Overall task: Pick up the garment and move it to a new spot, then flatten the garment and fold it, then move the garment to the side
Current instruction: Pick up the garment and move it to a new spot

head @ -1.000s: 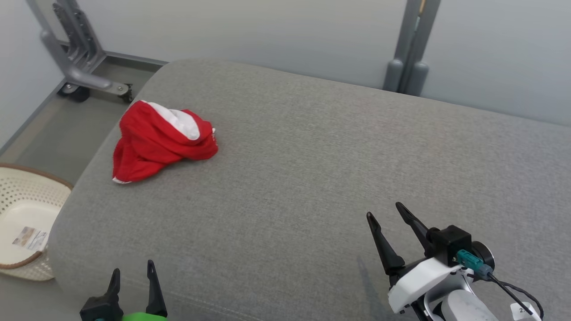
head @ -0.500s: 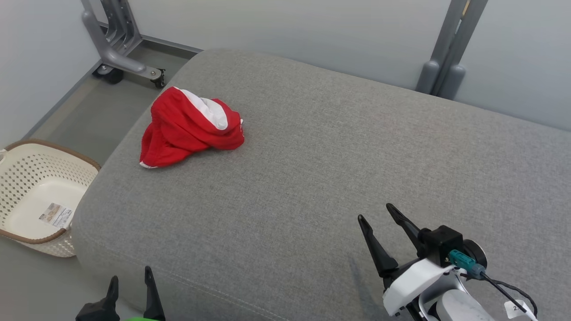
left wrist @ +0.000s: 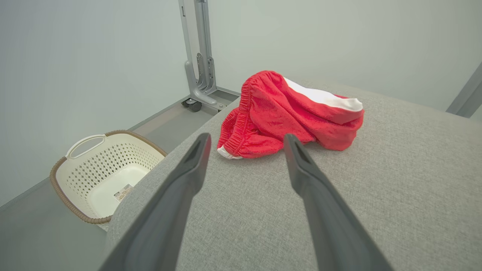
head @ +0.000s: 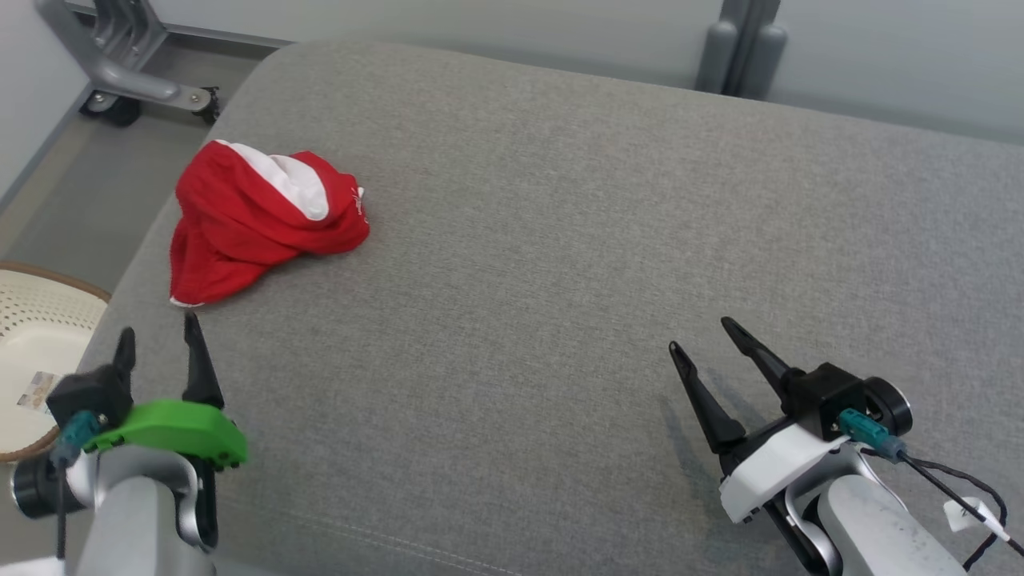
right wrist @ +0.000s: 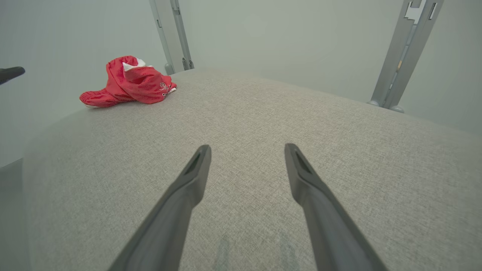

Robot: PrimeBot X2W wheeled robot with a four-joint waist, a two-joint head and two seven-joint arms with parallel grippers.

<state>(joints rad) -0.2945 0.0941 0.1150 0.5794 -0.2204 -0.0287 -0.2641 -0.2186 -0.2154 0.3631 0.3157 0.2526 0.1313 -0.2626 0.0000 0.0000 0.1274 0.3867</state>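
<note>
The garment is a crumpled red piece with a white band, lying bunched near the far left corner of the grey cushion. My left gripper is open just short of the garment's near hem, fingers pointing at it with nothing between them. In the left wrist view the garment lies right beyond the open gripper. My right gripper stands open over the cushion's near right part, far from the cloth. The right wrist view has the garment at upper left, past that open gripper.
A cream perforated laundry basket sits on the floor left of the cushion, also in the left wrist view as the basket. A grey wheeled metal stand is at far left, a grey post behind the cushion.
The head camera has shifted between frames. My left gripper has risen from the view's bottom edge to just below the garment's hem. The garment lies as before on the cushion.
</note>
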